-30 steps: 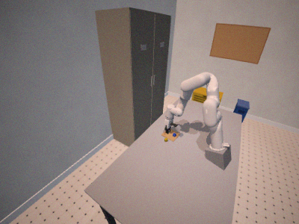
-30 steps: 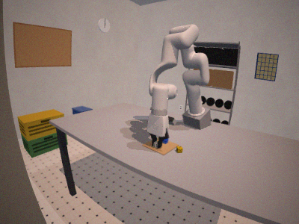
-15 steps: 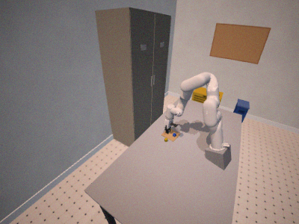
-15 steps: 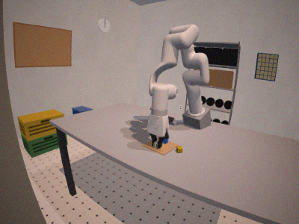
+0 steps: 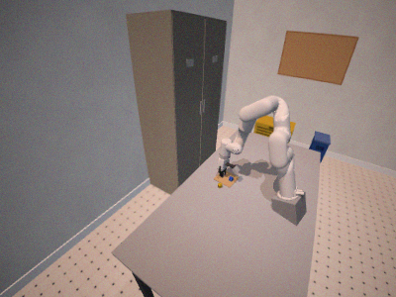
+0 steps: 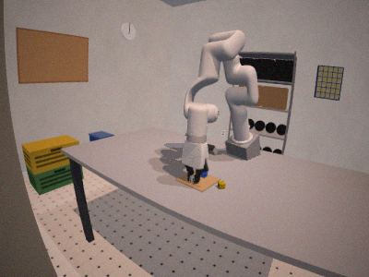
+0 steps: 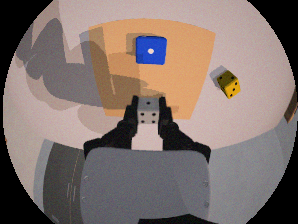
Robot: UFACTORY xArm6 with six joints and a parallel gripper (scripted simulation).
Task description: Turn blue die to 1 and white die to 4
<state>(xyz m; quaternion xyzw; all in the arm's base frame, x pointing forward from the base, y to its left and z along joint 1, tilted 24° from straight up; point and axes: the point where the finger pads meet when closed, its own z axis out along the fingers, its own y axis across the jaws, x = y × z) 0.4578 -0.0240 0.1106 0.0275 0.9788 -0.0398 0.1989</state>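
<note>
1. White die (image 7: 148, 116) — pinched between the fingertips of the gripper (image 5: 222, 174) (image 6: 194, 180) (image 7: 148, 104), which is partly closed; one-pip and four-pip faces show in the wrist view.
2. Orange mat (image 5: 226, 183) (image 6: 203, 186) (image 7: 185, 75) lies below; whether the white die touches it, I cannot tell.
3. Blue die (image 5: 231, 179) (image 6: 204, 174) (image 7: 151, 50) sits on the mat, one pip up — far and right of the gripper in the exterior view.
4. Yellow die (image 5: 220, 185) (image 6: 221, 185) (image 7: 229, 84) rests off the mat, just right of it there.

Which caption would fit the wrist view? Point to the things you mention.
Black gripper (image 5: 223, 172) (image 6: 194, 178) (image 7: 148, 104) holding the white die (image 7: 148, 111), with the blue die (image 5: 231, 179) (image 6: 204, 174) (image 7: 151, 50) showing one pip on the mat (image 5: 227, 183) (image 6: 203, 186) (image 7: 177, 75).
</note>
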